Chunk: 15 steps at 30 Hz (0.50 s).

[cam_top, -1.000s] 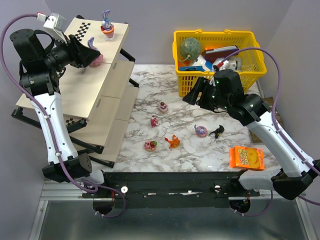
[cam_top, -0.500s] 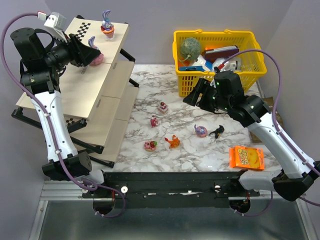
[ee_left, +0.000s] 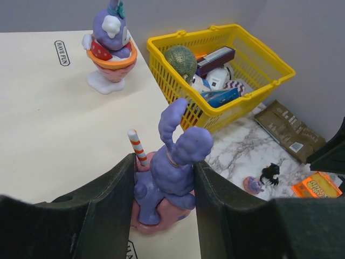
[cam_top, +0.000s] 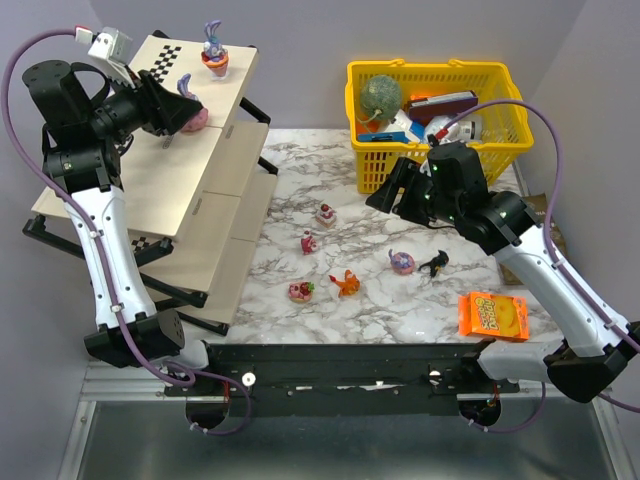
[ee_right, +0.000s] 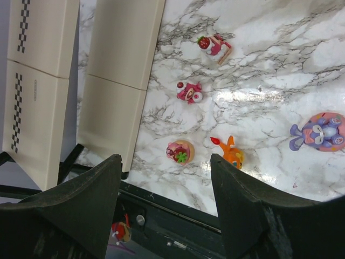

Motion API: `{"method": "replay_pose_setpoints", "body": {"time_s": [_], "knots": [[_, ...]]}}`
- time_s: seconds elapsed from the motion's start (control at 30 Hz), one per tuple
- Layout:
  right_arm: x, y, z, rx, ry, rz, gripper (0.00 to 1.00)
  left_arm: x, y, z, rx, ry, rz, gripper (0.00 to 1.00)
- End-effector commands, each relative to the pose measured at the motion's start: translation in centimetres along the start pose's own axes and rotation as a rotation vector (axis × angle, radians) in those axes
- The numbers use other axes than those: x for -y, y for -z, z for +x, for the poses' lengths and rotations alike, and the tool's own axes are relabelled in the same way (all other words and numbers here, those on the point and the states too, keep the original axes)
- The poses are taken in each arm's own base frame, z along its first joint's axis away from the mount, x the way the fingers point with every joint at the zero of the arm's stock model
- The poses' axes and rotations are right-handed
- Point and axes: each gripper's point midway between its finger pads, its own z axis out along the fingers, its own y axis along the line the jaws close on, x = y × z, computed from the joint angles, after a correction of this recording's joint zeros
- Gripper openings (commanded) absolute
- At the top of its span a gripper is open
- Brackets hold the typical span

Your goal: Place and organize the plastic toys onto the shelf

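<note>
The yellow basket (cam_top: 437,68) at the far right of the table holds a green ball (cam_top: 381,97) and a few white-and-blue boxes (cam_top: 400,125). On the shelf (cam_top: 170,190), I see two of the plastic toys on the top tier: a rabbit in a cup (cam_top: 213,48) near the far checkered strip, and a purple rabbit on a pink doughnut (ee_left: 172,172) nearer me. My left gripper (cam_top: 172,112) is clamped on that doughnut rabbit, with a finger pressed to each side and its base on the panel. The left arm reaches high over the rack. Six more toys (cam_top: 346,283) lie scattered on the marble table (cam_top: 300,170). The right arm bends over them, and the right gripper (cam_top: 390,192) hangs with its fingers spread and nothing between them.
</note>
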Motion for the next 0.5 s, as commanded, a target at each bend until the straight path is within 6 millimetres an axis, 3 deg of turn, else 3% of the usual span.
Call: {"method": "replay_pose_setpoints", "body": {"time_s": [0.0,0.27,0.47], "knots": [[-0.20,0.53,-0.09,0.009,-0.008,-0.025,0.74,1.41,0.26,1.14,-0.026,0.074,0.041,0.28],[0.09,0.71,0.12,0.010,-0.005,-0.022,0.74,1.06,0.20,1.56,-0.036,0.088,0.020,0.36],[0.14,0.91,0.15,0.013,-0.004,-0.025,0.74,1.05,0.39,1.22,-0.029,0.073,0.000,0.59]]}}
